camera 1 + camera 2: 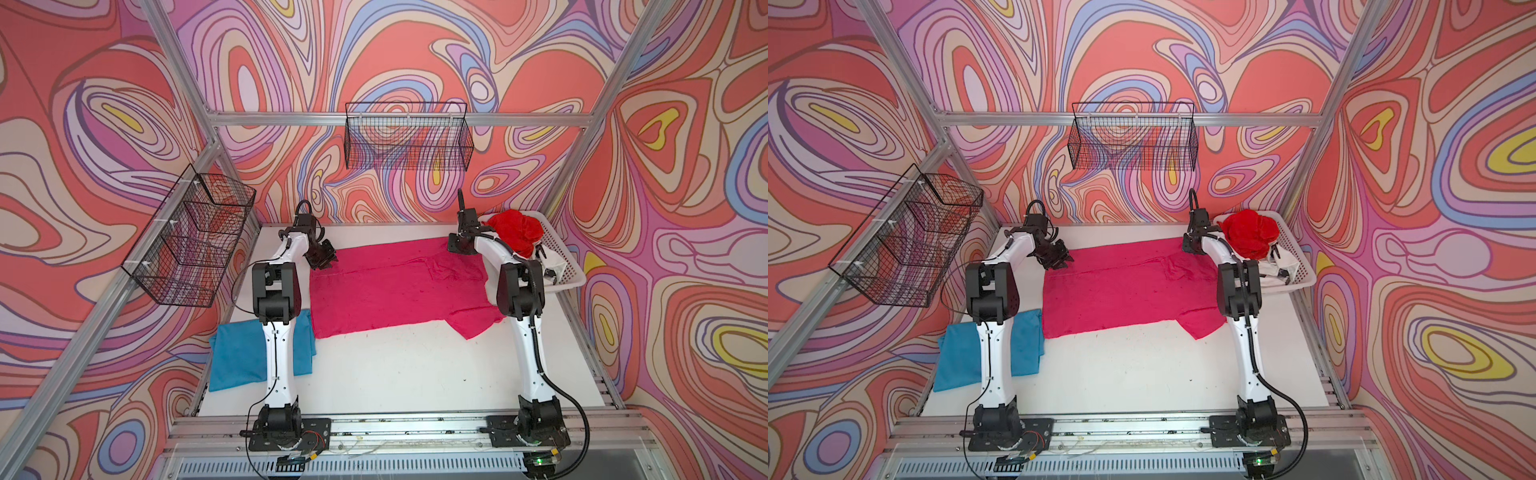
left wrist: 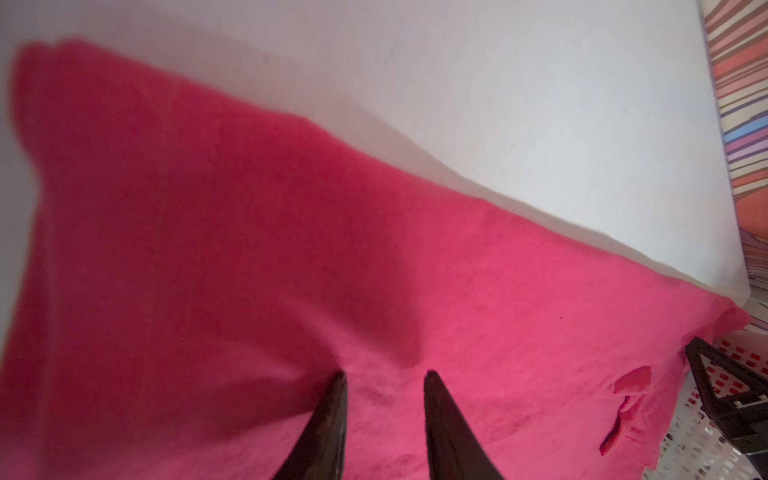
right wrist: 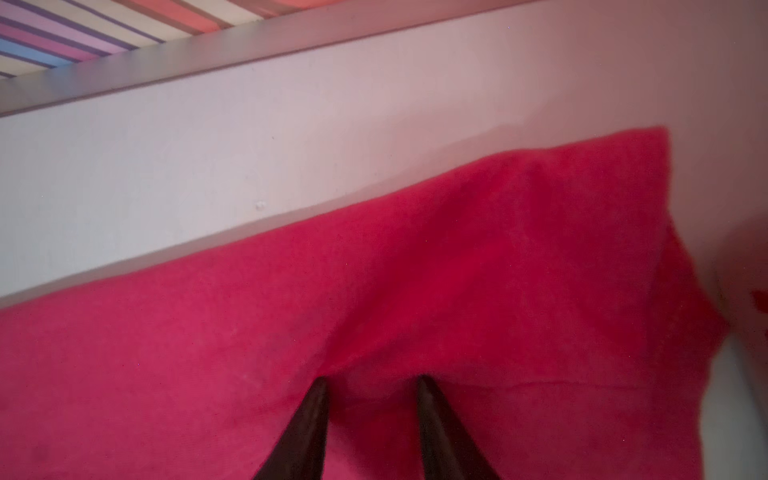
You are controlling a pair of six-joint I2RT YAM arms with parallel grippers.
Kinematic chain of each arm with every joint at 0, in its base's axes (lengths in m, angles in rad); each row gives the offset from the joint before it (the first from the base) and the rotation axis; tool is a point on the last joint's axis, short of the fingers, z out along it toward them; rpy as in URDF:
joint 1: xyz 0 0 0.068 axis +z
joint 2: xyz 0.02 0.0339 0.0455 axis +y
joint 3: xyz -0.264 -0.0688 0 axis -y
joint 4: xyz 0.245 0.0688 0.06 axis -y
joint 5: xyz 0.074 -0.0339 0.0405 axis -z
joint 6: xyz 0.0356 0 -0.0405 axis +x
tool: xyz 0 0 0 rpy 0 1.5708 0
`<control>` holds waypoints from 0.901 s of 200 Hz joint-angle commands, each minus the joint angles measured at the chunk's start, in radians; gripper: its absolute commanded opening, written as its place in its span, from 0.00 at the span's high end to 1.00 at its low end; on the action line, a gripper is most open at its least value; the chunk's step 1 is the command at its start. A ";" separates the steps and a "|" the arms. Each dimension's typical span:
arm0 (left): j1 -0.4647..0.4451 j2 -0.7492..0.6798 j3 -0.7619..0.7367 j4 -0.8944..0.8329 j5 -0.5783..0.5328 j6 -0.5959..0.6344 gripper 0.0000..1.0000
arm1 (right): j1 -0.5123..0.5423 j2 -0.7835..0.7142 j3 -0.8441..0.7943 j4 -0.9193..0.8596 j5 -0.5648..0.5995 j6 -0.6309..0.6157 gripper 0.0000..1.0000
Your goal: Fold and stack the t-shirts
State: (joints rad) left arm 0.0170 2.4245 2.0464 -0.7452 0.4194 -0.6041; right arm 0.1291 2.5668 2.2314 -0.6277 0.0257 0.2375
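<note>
The left jaws and right jaws both stand part-open, gripping nothing I can see. The magenta t-shirt (image 1: 386,291) lies flat beneath and between them on the white worktop (image 1: 395,374). It looks soft, light and fuzzy-napped, so I'd pinch its corners. A folded teal t-shirt (image 1: 237,353) sits well nearer me than the left jaws; a crumpled red t-shirt (image 1: 517,235) sits in a white basket (image 1: 557,245) just beside the right.

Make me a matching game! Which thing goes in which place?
Things:
1. magenta-pink cloth t-shirt
2. teal-blue cloth t-shirt
3. bright red cloth t-shirt
4. long black wire basket

Places:
A. hanging high at the back
B. bunched in the white plastic basket
C. spread across the middle of the white table
D. lying at the table's left edge

Pairs: 1-C, 2-D, 3-B, 4-A
</note>
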 commanded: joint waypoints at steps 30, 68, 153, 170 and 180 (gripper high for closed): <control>-0.019 -0.084 -0.048 -0.021 -0.011 0.001 0.56 | -0.008 -0.124 -0.079 -0.039 -0.030 -0.017 0.59; -0.044 -0.332 -0.312 0.058 -0.083 0.008 0.50 | 0.009 -0.396 -0.381 -0.001 -0.053 -0.009 0.58; -0.133 -0.837 -1.019 0.154 -0.212 -0.100 0.52 | 0.185 -0.705 -0.888 0.076 -0.231 0.068 0.58; -0.146 -0.888 -1.095 0.153 -0.228 -0.119 0.52 | 0.210 -0.668 -0.907 0.098 -0.230 0.077 0.58; -0.151 -0.914 -1.125 0.144 -0.247 -0.125 0.52 | 0.213 -0.652 -0.920 0.110 -0.215 0.074 0.58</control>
State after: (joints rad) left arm -0.1215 1.5764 0.9787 -0.6064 0.2348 -0.6811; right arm 0.3328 1.8790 1.3369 -0.5713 -0.1753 0.2916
